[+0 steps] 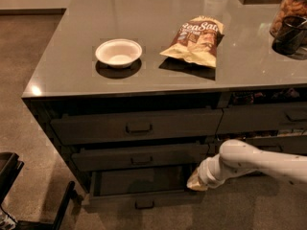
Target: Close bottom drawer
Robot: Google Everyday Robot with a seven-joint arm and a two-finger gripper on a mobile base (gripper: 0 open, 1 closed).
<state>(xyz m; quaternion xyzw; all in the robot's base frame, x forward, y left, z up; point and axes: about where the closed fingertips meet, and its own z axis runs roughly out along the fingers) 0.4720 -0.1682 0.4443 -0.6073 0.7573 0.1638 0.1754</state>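
— Where's the bottom drawer (115,201)?
— Lowest of the left stack, standing open. The claw (195,182) sits at its right end, just above the front; clenched or released, can't tell.

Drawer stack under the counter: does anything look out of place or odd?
Yes: the bottom drawer stands pulled out, with its inside showing. The gripper is low, at the drawer's right end. Nothing on the counter looks spilled.
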